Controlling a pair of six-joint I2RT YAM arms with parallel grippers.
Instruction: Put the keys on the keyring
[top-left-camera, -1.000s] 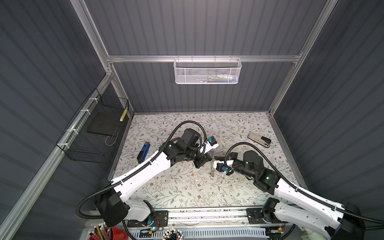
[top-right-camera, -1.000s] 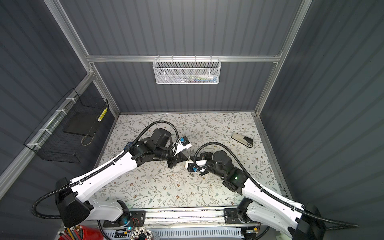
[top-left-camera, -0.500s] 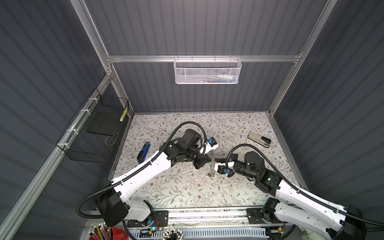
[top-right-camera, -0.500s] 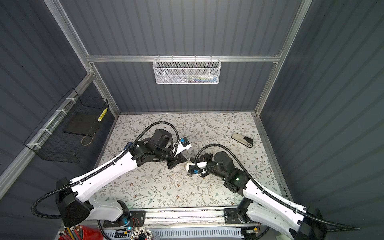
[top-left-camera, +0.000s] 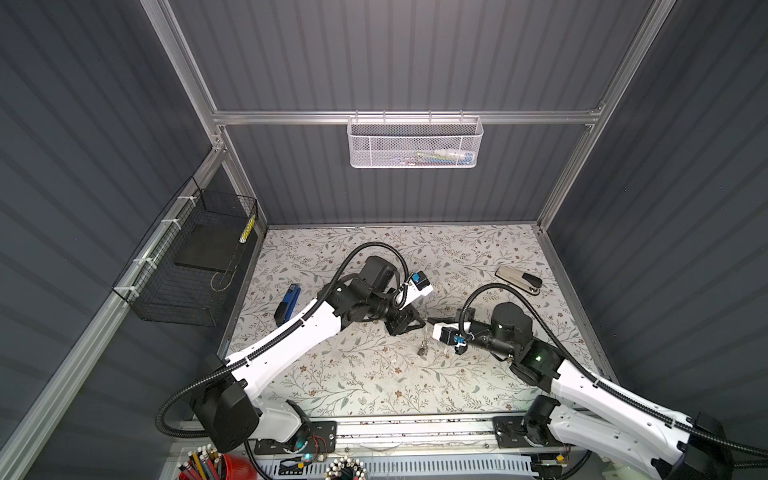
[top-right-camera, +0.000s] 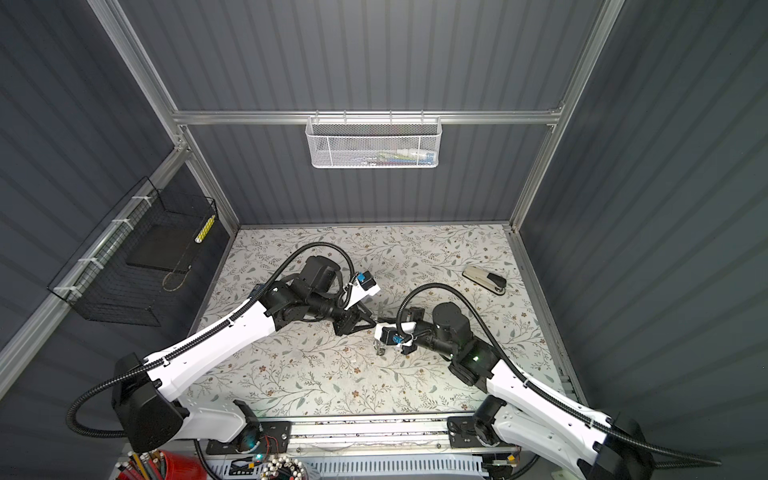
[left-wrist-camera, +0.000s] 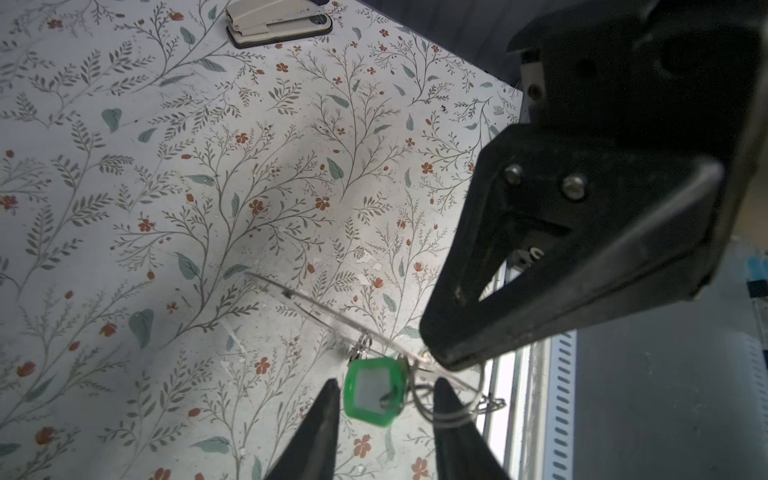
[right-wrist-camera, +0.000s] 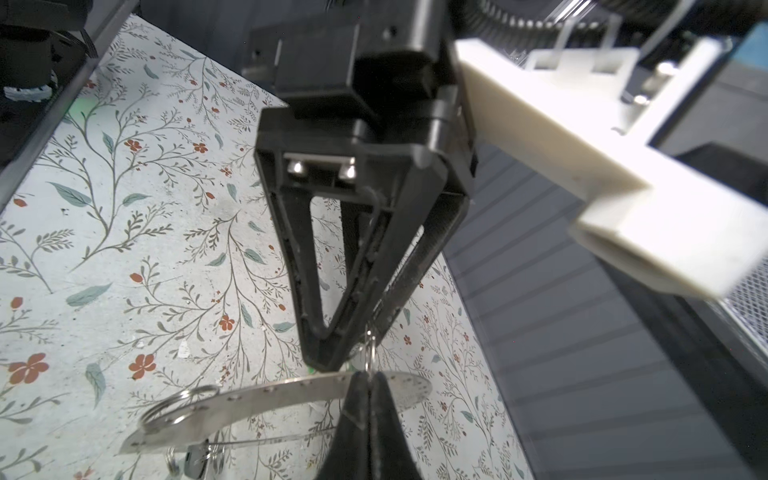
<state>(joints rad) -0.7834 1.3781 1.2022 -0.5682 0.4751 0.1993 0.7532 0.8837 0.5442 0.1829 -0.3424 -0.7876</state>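
The blue stapler (top-left-camera: 287, 305) lies close to the left edge of the floral table (top-left-camera: 374, 374), whose near half is bare. At the middle, above the table, the left gripper (left-wrist-camera: 387, 388) stands partly open around the green tag (left-wrist-camera: 370, 397), which hangs from the keyring (right-wrist-camera: 270, 399) pinched flat in the right gripper (right-wrist-camera: 365, 386). The beige stapler (top-left-camera: 517, 279) lies near the right edge; the tag's white label cannot be read.

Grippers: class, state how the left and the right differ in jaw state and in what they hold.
The left gripper is open, its jaws apart either side of the green tag; the right gripper is shut. The left grips nothing; the right pinches the rim of the keyring. Both are black and face each other mid-table.
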